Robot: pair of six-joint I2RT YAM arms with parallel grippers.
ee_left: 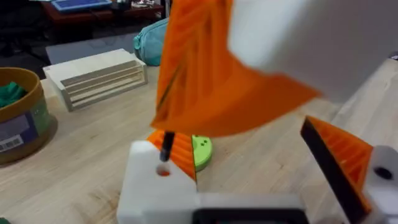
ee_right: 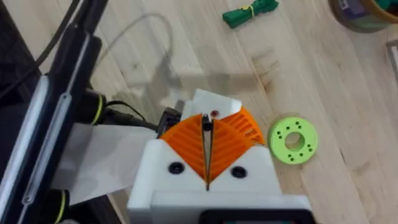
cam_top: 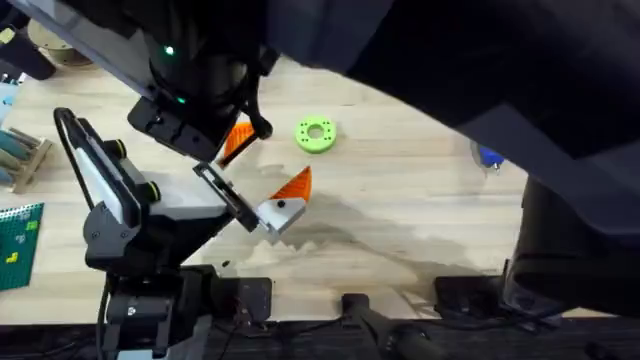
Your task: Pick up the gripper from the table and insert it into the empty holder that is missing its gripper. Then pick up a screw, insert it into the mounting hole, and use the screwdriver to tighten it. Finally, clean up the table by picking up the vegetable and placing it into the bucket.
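We saw the right gripper (ee_right: 207, 155) with its orange pads pressed together on a thin dark screw (ee_left: 166, 144), held tip-down just above the mounting hole in the white holder (ee_left: 155, 186). The left gripper (ee_left: 261, 186) stood wide, nothing between its fingers. The vegetable (ee_right: 250, 12) lay on the table (cam_top: 400, 220), apart from the bucket (ee_left: 18, 124). The blue screwdriver (cam_top: 490, 157) lay far off to the right, and a lime ring (cam_top: 316, 134) sat near the holder.
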